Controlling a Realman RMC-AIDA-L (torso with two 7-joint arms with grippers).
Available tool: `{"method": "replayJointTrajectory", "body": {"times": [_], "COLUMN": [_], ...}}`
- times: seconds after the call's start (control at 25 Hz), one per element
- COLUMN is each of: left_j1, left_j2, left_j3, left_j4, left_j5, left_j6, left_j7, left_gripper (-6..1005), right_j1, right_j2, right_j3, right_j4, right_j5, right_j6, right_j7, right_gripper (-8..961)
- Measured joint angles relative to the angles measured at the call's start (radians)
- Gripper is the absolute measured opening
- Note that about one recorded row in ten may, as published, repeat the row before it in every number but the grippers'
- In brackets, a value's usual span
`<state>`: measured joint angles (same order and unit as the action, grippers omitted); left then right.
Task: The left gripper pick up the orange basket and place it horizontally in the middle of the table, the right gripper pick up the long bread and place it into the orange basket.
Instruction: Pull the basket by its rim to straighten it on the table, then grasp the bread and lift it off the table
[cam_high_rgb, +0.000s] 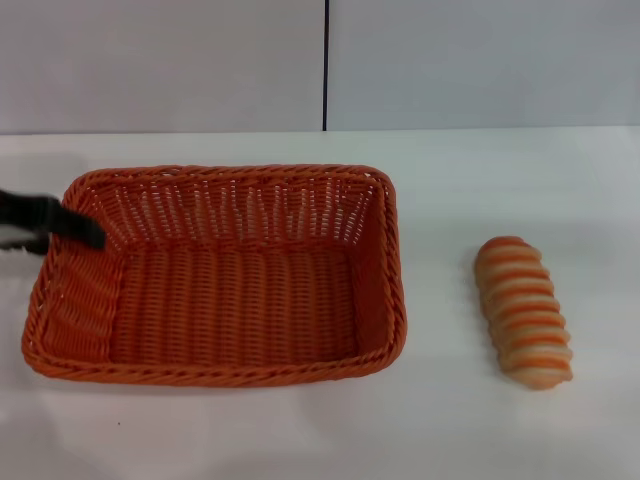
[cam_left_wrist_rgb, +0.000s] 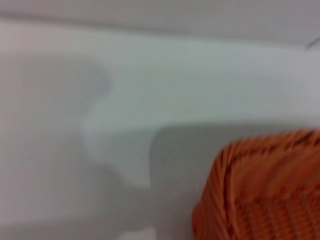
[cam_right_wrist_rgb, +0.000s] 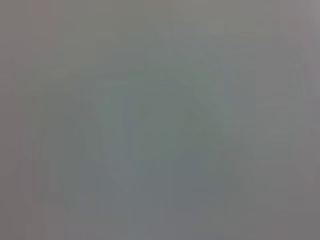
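Note:
The orange basket (cam_high_rgb: 215, 275) stands flat on the white table (cam_high_rgb: 450, 430), left of centre, with its long side across the view and nothing inside it. My left gripper (cam_high_rgb: 60, 228) reaches in from the left edge of the head view, its black tip lying over the basket's left rim. In the left wrist view only a corner of the orange basket (cam_left_wrist_rgb: 265, 190) shows over the table. The long bread (cam_high_rgb: 523, 311), striped orange and cream, lies on the table to the right of the basket, well apart from it. My right gripper is out of view; its wrist view is plain grey.
A light grey wall (cam_high_rgb: 480, 60) with a dark vertical seam (cam_high_rgb: 326, 65) closes off the back of the table. Bare tabletop lies between basket and bread, and in front of both.

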<state>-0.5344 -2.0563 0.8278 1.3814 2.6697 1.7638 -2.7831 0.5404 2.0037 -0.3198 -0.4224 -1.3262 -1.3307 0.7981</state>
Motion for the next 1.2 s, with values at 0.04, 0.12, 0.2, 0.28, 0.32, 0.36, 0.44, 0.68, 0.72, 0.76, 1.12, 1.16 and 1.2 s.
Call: {"method": "replayJointTrajectory", "body": {"times": [0.04, 0.12, 0.2, 0.28, 0.32, 0.36, 0.44, 0.68, 0.72, 0.76, 1.12, 1.16, 1.2], "left_j1": [0.0, 0.0, 0.001, 0.005, 0.016, 0.025, 0.045, 0.192, 0.215, 0.241, 0.365, 0.37, 0.371], "left_j2": [0.001, 0.001, 0.005, 0.006, 0.004, 0.002, 0.001, -0.003, -0.003, -0.003, -0.001, -0.001, -0.001], "left_j3": [-0.017, -0.017, -0.118, -0.169, -0.229, -0.253, -0.281, -0.327, -0.327, -0.327, -0.341, -0.343, -0.343], "left_j4": [0.011, 0.011, 0.049, 0.053, 0.054, 0.054, 0.054, 0.0, -0.02, -0.056, -0.336, -0.361, -0.369], "left_j5": [-0.007, -0.007, -0.051, -0.077, -0.128, -0.163, -0.223, -0.594, -0.652, -0.736, -1.069, -1.07, -1.071], "left_j6": [0.002, 0.002, -0.004, -0.016, -0.032, -0.041, -0.058, -0.144, -0.152, -0.161, -0.162, -0.16, -0.158], "left_j7": [0.012, 0.012, 0.089, 0.139, 0.208, 0.247, 0.308, 0.593, 0.635, 0.7, 1.126, 1.161, 1.172], "left_gripper": [697, 712, 728, 743, 743, 743, 743, 742, 742, 742, 742, 741, 741], "right_j1": [-0.011, -0.036, -0.059, -0.075, -0.079, -0.082, -0.083, -0.017, 0.001, 0.017, 0.148, 0.152, 0.157], "right_j2": [0.008, 0.019, 0.021, 0.022, 0.023, 0.025, 0.029, 0.005, 0.0, -0.005, -0.032, -0.032, -0.031], "right_j3": [-0.019, -0.067, -0.111, -0.139, -0.145, -0.148, -0.152, -0.166, -0.166, -0.166, -0.313, -0.342, -0.369], "right_j4": [-0.035, -0.119, -0.198, -0.28, -0.329, -0.375, -0.477, -0.741, -0.766, -0.778, -0.714, -0.699, -0.683], "right_j5": [-0.001, -0.016, -0.057, -0.138, -0.188, -0.243, -0.376, -0.844, -0.906, -0.951, -1.243, -1.247, -1.253], "right_j6": [0.011, 0.042, 0.067, 0.076, 0.077, 0.077, 0.075, -0.07, -0.109, -0.139, -0.332, -0.333, -0.333], "right_j7": [0.028, 0.13, 0.272, 0.412, 0.487, 0.558, 0.718, 1.258, 1.321, 1.359, 1.583, 1.59, 1.597], "right_gripper": [580, 580, 580, 580, 580, 580, 580, 580, 580, 580, 580, 580, 580]}}
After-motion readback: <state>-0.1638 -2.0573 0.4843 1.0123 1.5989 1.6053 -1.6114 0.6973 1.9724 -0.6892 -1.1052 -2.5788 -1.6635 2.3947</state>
